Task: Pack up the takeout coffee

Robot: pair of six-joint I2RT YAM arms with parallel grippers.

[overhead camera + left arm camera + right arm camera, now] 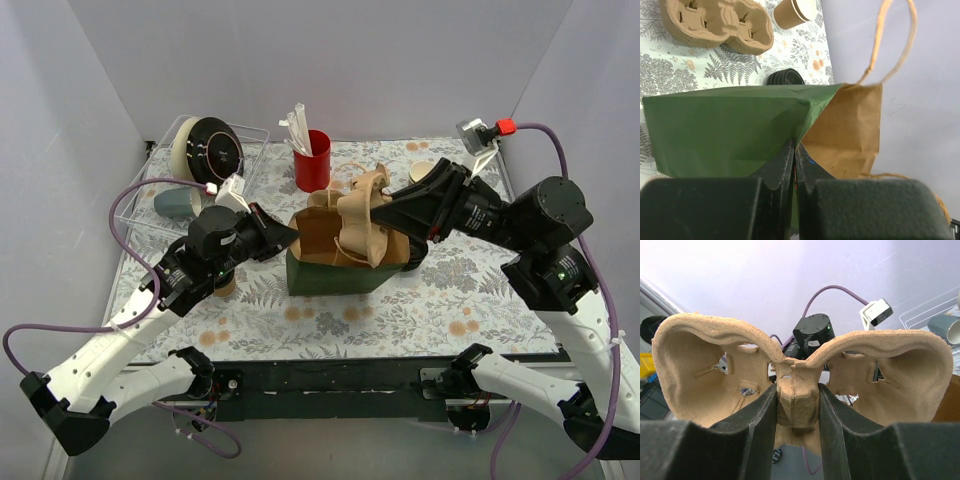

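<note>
my left pincer (794,146) is pressed together on a folded edge of the green paper bag (730,125), gripping it from the bag's 9 o'clock side. my right pincer (797,390) is clamped on the centre ridge of a moulded pulp cup carrier (880,375), which hangs at the bag's brown-lined mouth. i cannot tell if it is partly inside. a stack of black lids stands on the surface (480,300) just beside the bag at 3 o'clock, under my right arm. a red cup (312,160) of white sticks stands at 12 o'clock.
</note>
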